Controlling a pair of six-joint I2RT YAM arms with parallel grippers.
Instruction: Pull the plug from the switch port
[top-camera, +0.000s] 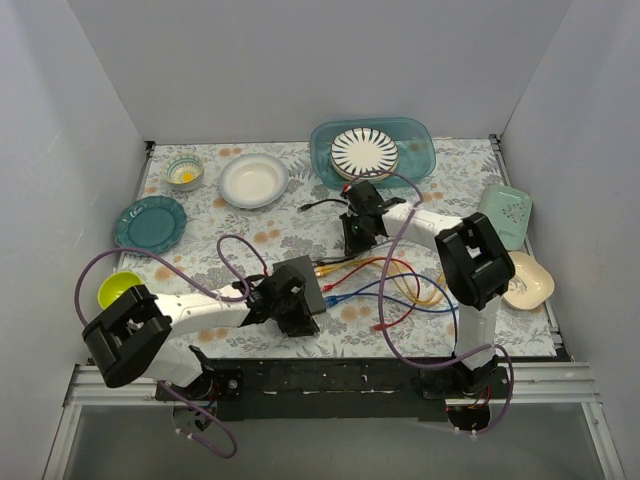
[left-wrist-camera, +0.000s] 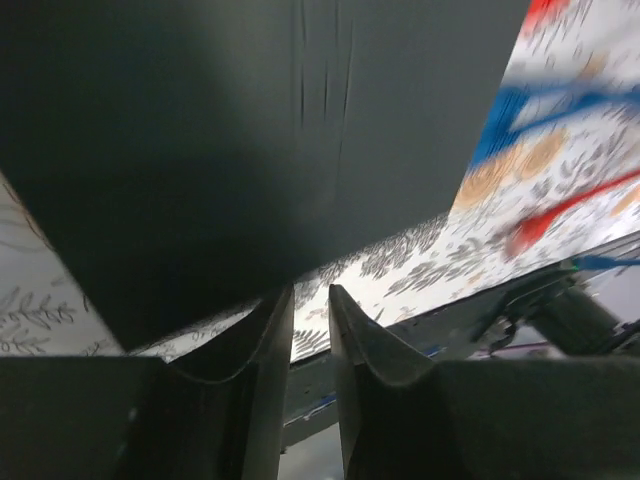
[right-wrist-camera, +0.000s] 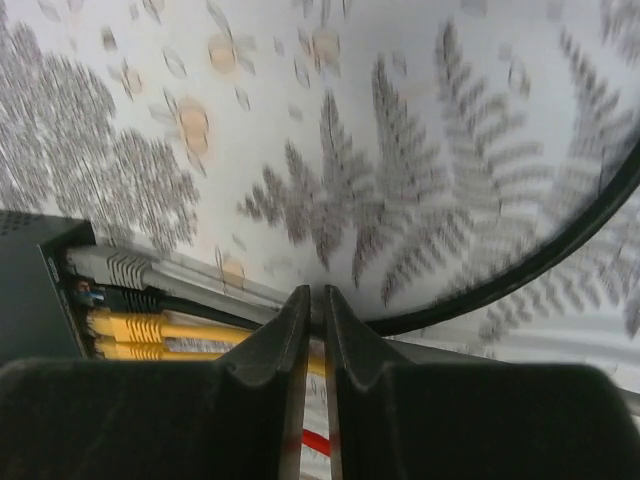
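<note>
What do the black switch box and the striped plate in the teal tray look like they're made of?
The switch: likely matte black plastic or painted metal, a flat dull surface with no glare. The striped plate: probably glazed ceramic, possibly melamine, smooth white with dark radial stripes. It lies in a translucent teal tray, seemingly plastic.

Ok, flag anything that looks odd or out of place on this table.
Loose cables sprawl in tangled loops right of the switch, amid dishes. One black cable's free end lies near the white bowl. Nothing looks spilled or broken.

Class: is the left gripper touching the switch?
Cannot tell. The left wrist view shows the switch just past the left gripper, no contact plainly visible.
</note>
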